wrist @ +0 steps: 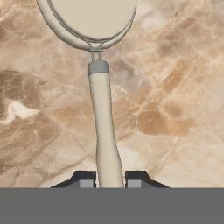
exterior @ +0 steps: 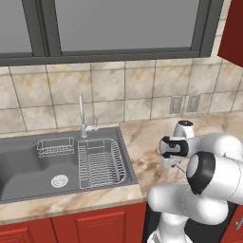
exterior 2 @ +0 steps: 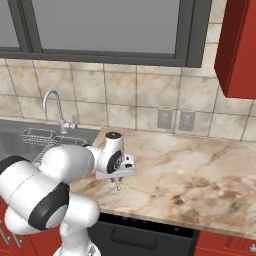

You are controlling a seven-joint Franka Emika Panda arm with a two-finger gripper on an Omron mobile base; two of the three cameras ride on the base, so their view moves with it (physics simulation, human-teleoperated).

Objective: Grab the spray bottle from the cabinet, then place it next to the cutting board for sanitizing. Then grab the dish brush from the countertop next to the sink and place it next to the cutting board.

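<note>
Fingertips (wrist: 86, 178) of the gripper (wrist: 109, 180) pinched the dish brush (wrist: 104, 122) handle (pale beige), round head toward twelve o'clock, over the marbled counter (wrist: 175, 87), the sink (exterior: 28, 161) at nine o'clock.

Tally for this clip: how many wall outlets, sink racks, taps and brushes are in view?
Wall outlets: 2
Sink racks: 2
Taps: 1
Dish brush: 1
Total: 6
</note>
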